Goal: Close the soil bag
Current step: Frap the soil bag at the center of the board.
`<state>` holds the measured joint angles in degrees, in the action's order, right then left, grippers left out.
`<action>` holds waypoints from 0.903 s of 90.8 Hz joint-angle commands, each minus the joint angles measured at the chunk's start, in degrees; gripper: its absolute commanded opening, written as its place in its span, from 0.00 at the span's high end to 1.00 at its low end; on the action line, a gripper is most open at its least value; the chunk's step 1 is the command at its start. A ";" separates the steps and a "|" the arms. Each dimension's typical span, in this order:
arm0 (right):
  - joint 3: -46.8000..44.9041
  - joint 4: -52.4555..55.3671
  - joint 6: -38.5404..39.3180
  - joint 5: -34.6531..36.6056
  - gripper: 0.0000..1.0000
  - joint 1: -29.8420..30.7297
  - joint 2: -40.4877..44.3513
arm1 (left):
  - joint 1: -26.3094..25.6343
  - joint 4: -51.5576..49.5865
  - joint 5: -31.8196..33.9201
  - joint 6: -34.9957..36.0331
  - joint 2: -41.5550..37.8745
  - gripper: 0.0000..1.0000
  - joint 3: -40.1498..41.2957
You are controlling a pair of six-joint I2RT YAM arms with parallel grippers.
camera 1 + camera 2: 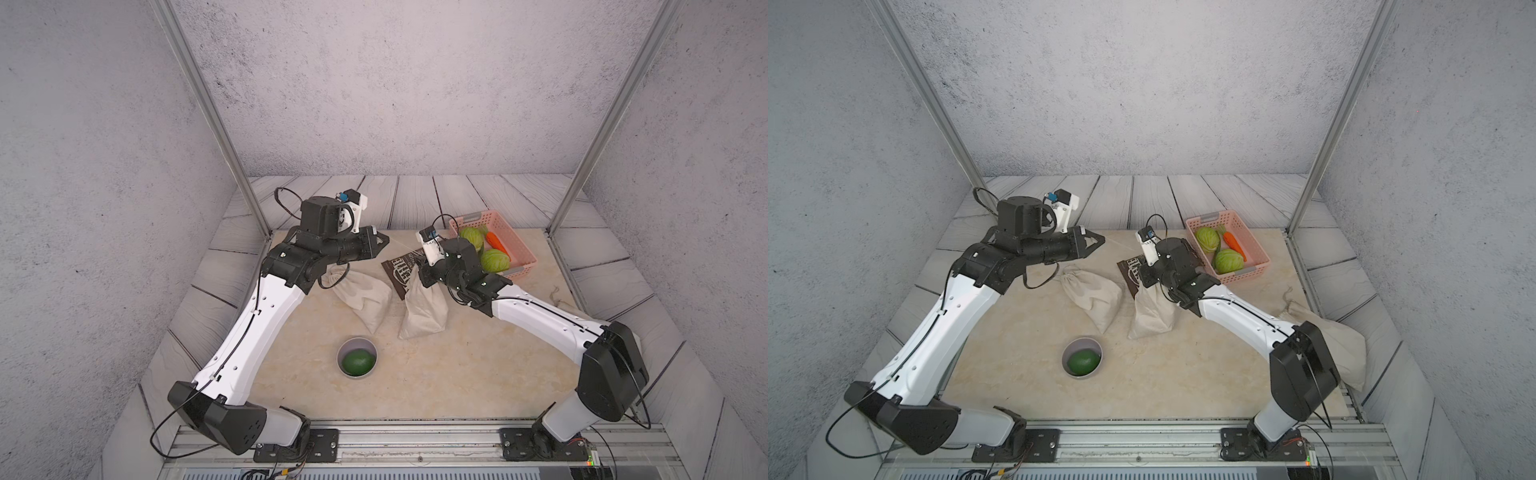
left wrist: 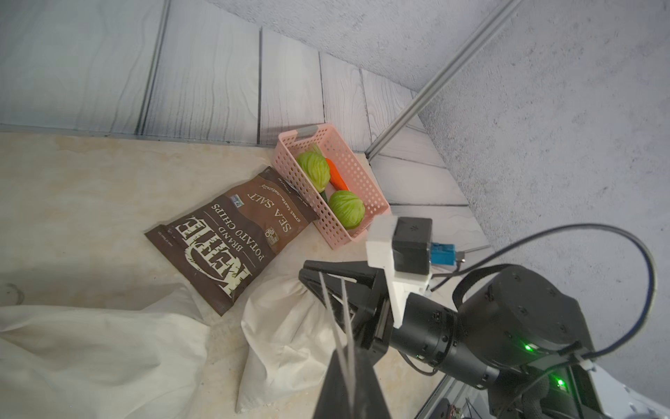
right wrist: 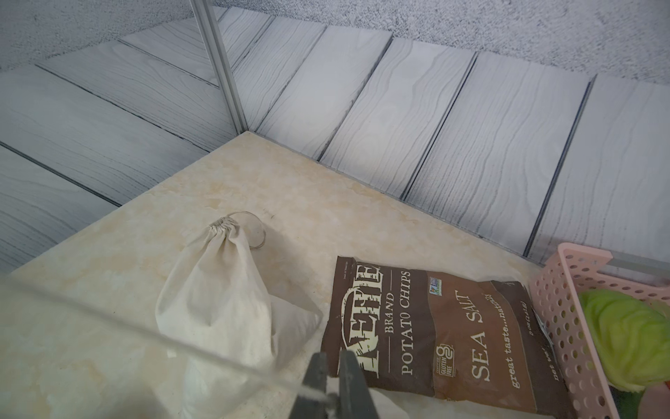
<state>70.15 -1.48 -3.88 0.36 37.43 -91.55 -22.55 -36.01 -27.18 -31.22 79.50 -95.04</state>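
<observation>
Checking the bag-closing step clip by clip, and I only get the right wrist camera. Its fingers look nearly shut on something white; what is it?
Observer: The right gripper pinches the gathered neck of the cloth bag beside the chip bag; the left wrist camera shows it.
Operator: And the blurred string crossing my picture?
Observer: It leads to the left gripper, shut on it.
Operator: Anything nearer the robot's base?
Observer: A bowl holding an avocado, in both top views.
</observation>
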 commanded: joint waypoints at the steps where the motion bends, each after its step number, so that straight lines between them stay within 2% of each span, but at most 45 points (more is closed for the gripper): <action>1: -8.34 21.75 -0.43 12.11 0.87 -8.14 -4.07 | 8.08 18.72 0.75 -3.39 -10.86 1.00 -7.03; 19: -6.38 22.16 -0.46 9.86 0.84 -8.12 -3.80 | 12.20 20.33 -0.81 -6.70 -11.48 1.00 -6.12; 28: -6.24 21.79 -0.70 9.83 0.80 -8.29 -4.42 | 12.35 22.61 -2.37 -8.64 -12.37 1.00 -4.55; 34: -6.14 20.37 -0.21 6.81 0.79 -8.29 -4.20 | 11.93 23.93 -3.52 -9.30 -13.01 1.00 -2.17; 40: -5.40 18.42 1.00 2.78 0.79 -8.25 -3.84 | 9.22 25.43 -4.31 -9.32 -13.38 1.00 0.60; 51: -1.77 17.28 2.09 -1.66 0.80 -8.18 -3.47 | -0.09 26.15 -3.15 -6.20 -12.74 1.00 6.37; 57: -0.52 16.09 2.99 -4.72 0.79 -8.23 -2.63 | -3.22 27.56 -2.87 -6.30 -11.86 1.00 8.44; 74: 0.01 14.40 3.98 -11.14 0.66 -8.31 3.28 | -10.08 26.48 -1.61 -4.43 -7.13 1.00 5.15; 82: -1.38 13.76 4.04 -12.63 0.56 -8.15 8.07 | -12.40 26.37 -0.80 -3.66 -5.12 1.00 3.29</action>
<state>70.78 6.59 -0.40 -12.19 30.33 -88.07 -32.49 -18.06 -29.10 -37.45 73.71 -87.11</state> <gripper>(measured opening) 0.385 0.043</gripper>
